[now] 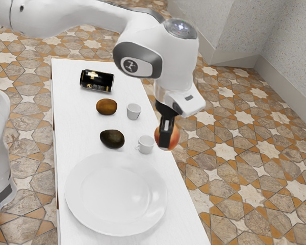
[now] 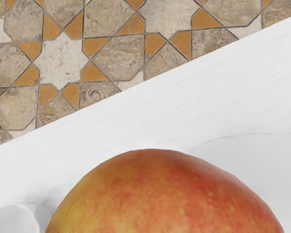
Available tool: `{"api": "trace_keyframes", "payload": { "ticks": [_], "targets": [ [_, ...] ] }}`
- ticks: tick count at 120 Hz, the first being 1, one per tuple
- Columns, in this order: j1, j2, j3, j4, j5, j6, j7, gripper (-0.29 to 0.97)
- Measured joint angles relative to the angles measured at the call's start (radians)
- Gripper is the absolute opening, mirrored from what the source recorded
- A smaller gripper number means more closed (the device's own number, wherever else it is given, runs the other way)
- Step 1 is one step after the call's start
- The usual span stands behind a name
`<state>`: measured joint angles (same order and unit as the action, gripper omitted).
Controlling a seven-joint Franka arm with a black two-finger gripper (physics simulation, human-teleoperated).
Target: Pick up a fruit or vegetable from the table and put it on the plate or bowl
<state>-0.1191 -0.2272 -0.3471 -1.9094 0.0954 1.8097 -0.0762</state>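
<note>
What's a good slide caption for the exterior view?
Pincer grips a red-orange apple beside a white cup, with the white plate nearby on the table.

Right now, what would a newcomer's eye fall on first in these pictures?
The red-orange apple gripped in the hand, hanging above the edge of the table beside a small white cup. Next, the large empty white plate at the table's near end.
</note>
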Motion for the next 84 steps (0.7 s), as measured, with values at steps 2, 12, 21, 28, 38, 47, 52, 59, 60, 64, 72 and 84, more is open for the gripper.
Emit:
{"api": "trace_keyframes", "payload": {
  "ticks": [2, 12, 21, 28, 38, 47, 52, 59, 60, 64, 72, 84],
  "targets": [
    [-0.003, 0.008, -0.011, -0.026, -0.008, 0.008, 0.001, 0.31],
    [-0.017, 0.023, -0.035, -0.17, -0.046, 0.066, 0.009, 0.27],
    [-0.023, 0.035, -0.039, -0.256, -0.075, 0.121, 0.02, 0.26],
    [-0.024, 0.042, -0.04, -0.29, -0.087, 0.157, 0.027, 0.26],
    [-0.023, 0.042, -0.041, -0.304, -0.111, 0.185, 0.041, 0.42],
    [-0.022, 0.036, -0.047, -0.307, -0.141, 0.196, 0.057, 0.55],
    [-0.023, 0.034, -0.052, -0.307, -0.153, 0.201, 0.065, 0.58],
    [-0.022, 0.009, -0.069, -0.307, -0.168, 0.202, 0.074, 0.61],
    [-0.022, 0.003, -0.072, -0.307, -0.171, 0.2, 0.075, 0.61],
    [-0.024, -0.016, -0.078, -0.307, -0.18, 0.194, 0.079, 0.62],
    [-0.023, -0.079, -0.084, -0.283, -0.194, 0.166, 0.086, 0.65],
    [-0.023, -0.136, -0.093, -0.2, -0.196, 0.086, 0.089, 0.66]
  ]
}}
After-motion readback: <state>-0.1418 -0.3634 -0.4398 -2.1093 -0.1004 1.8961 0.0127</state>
